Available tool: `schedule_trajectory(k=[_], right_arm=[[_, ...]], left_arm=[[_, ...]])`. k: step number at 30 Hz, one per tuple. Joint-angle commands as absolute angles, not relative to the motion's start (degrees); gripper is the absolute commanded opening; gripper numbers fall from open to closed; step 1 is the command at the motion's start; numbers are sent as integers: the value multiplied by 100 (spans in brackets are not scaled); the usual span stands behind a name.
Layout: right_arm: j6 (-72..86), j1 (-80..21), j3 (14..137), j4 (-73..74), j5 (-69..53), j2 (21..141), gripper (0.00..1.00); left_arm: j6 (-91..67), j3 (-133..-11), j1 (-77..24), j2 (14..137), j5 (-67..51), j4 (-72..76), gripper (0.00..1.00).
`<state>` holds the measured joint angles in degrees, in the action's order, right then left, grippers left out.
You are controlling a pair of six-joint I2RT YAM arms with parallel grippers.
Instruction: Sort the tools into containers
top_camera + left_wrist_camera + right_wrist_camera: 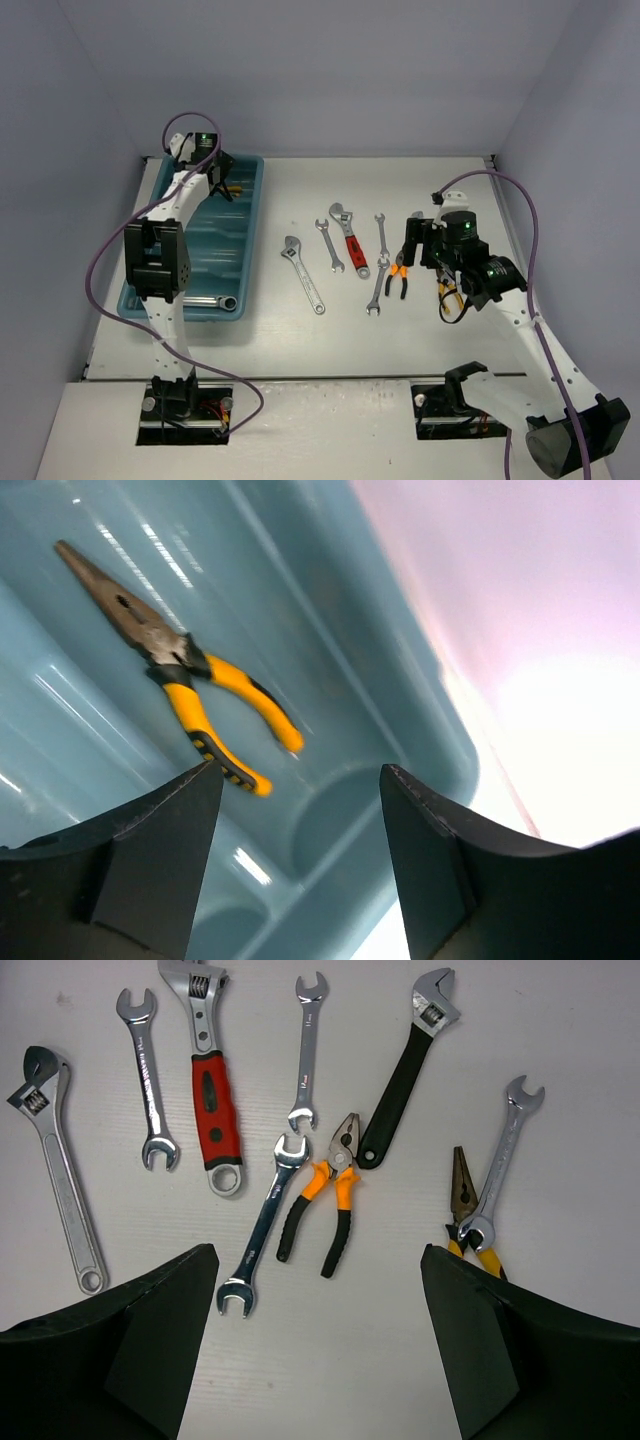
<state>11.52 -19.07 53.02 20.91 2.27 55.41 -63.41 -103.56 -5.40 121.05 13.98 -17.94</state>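
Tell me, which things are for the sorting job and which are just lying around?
For the job: teal tray, yellow needle-nose pliers in it, red-handled adjustable wrench, black-handled adjustable wrench, orange-handled pliers, silver adjustable wrench.
Just there: purple cable, white table.

Robotics lab test cell, not a working workshop. What shows it: plain pale lavender-grey wall panels (320, 70) box the bench in on three sides. The flat white tabletop (300, 340) has two white jointed robot arms, left (165, 330) and right (540, 345), fixed at its near edge on black base mounts (185, 400). Loose purple cables (92, 275) loop up to the wrists, where small green status lights (205, 138) glow. Steel and colour-handled hand tools (355, 250) lie spread in a row on the tabletop beside a teal-blue rectangular plastic tray (240, 158). Lighting is even and the surfaces are clean, so it reads as a rig for recording manipulation trials.
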Motion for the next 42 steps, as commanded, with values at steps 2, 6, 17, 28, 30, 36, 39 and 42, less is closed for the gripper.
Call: schedule_trajectory(k=[2,6,17,28,30,36,39,42], right_arm=[[1221,-1801,5652,1907,764,5706,80],[1234,-1738,5698,1902,752,5861,79],[1478,-895,5749,1898,531,5827,77],[1960,-611,5555,2140,1226,5525,77],[1952,-606,5487,2153,1214,5477,77],[1980,-595,5408,2180,1228,5379,77],[1986,-595,5390,2180,1230,5379,77],[1995,-598,5362,2180,1230,5371,77]], left_arm=[[-5443,-10413,-1014,10885,610,-1690,61],[-4220,-10186,-1946,10489,245,-1799,61],[-2859,-9893,-4997,10908,0,-2101,60],[-2873,-10955,-5963,12486,257,-2587,51],[-2916,-10934,-5967,12608,374,-2601,49],[-3013,-11005,-5968,12935,433,-2648,44],[-3128,-11076,-5968,13102,433,-2628,42],[-3224,-11144,-5968,13208,405,-2602,40]])
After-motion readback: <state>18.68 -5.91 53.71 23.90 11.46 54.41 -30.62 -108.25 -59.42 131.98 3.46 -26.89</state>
